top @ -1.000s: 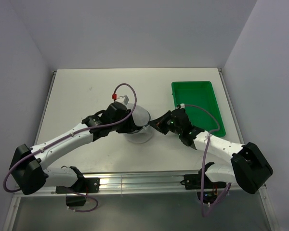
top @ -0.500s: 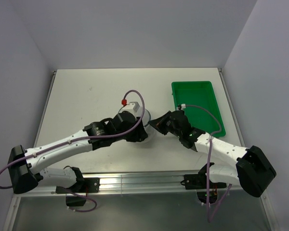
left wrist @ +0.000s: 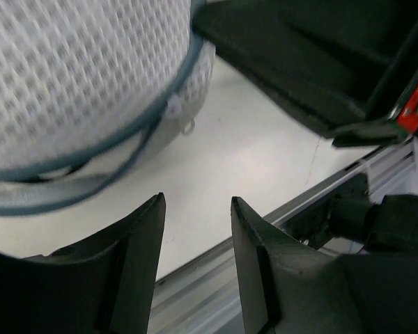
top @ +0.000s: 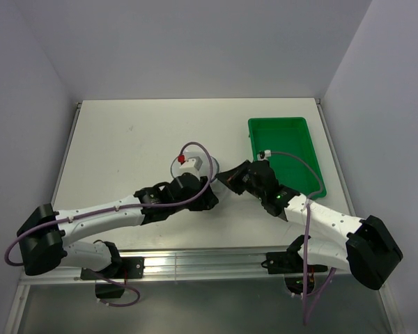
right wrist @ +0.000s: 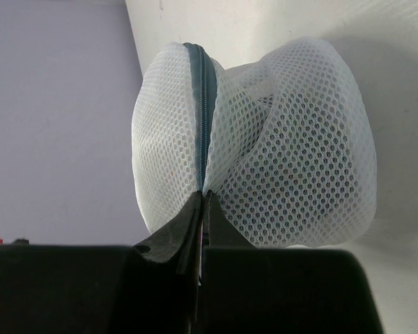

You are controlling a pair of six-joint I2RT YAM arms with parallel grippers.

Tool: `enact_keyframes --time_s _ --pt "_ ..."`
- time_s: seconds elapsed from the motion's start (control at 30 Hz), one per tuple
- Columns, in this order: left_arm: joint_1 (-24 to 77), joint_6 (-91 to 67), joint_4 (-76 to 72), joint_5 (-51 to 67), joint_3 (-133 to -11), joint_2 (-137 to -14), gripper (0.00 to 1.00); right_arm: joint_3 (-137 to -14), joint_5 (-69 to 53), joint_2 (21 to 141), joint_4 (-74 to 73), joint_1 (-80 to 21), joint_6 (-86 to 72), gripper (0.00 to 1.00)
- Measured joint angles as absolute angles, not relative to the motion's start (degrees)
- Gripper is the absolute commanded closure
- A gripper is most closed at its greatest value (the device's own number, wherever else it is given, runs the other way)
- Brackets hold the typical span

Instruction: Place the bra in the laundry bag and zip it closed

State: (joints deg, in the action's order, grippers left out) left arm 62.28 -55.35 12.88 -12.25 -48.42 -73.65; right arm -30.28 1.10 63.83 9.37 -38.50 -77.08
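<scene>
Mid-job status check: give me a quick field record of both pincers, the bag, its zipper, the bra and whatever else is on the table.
left pincer: open, holding nothing, just short of the laundry bag
right pincer: shut on the laundry bag at its zipper edge
zipper: the stretch seen from the right wrist looks closed; the rest cannot be told
bra: not seen outside the bag; cannot confirm it is inside
green tray: on the table's right side, apart from the bag
</scene>
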Motion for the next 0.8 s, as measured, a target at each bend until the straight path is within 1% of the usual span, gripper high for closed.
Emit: enact_keyframes --time_s 0.17,0.4,0.6,0.8 --pt "57.5 -55.1 5.2 -10.2 -45.2 -73.7 0.51 -29.4 1.1 63.6 9.3 -38.5 -77.1 1.00" --pt "52.4 -54.4 -0.7 -5.9 -44.2 -74.3 0.52 -29.1 1.1 63.5 9.4 -38.5 -77.1 1.00" --pt "50.5 -54.1 -4.1 -2.4 -44.2 -76.1 0.56 -28.8 1.3 63.5 9.4 -38.5 -77.1 1.00" --pt "50.4 -53.9 -5.1 -0.2 -44.2 -77.3 0.65 -28.5 1.5 63.5 9.4 -38.5 -77.1 1.00"
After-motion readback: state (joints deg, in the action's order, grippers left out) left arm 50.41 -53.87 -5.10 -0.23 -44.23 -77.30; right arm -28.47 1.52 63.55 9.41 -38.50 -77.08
